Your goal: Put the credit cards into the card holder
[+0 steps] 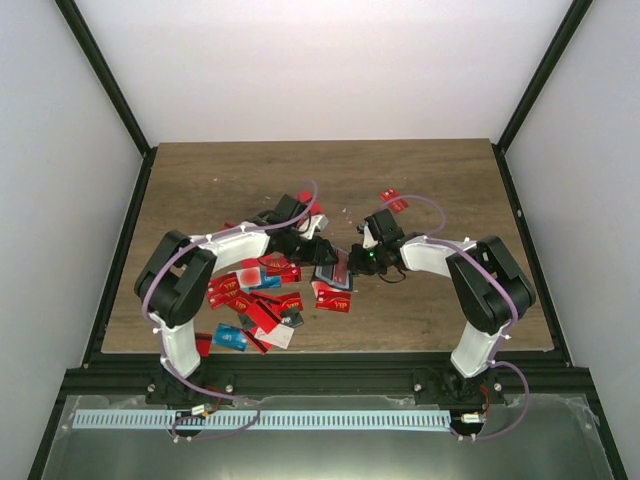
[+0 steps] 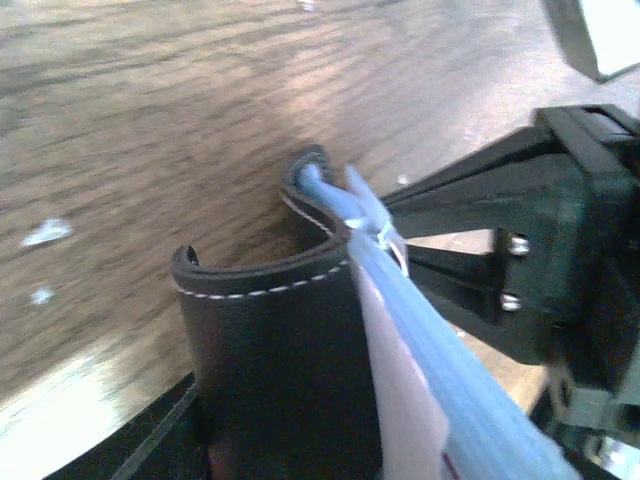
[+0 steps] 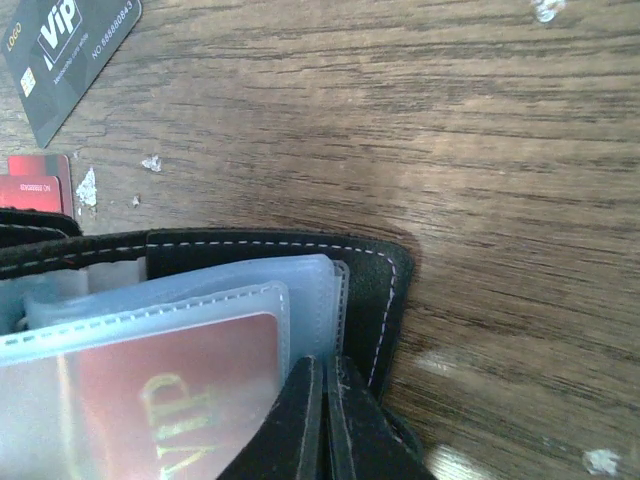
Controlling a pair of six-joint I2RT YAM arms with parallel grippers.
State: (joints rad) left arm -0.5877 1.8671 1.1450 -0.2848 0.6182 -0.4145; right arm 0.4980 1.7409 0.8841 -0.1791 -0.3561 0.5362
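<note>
Right wrist view: right end effector pinches the likely floppy card holder near its stitched edge; left end effector, cannot tell.

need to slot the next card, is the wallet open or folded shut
Open. In the right wrist view the wallet shows its inside: clear pockets fanned out, a red card inside one.
</note>
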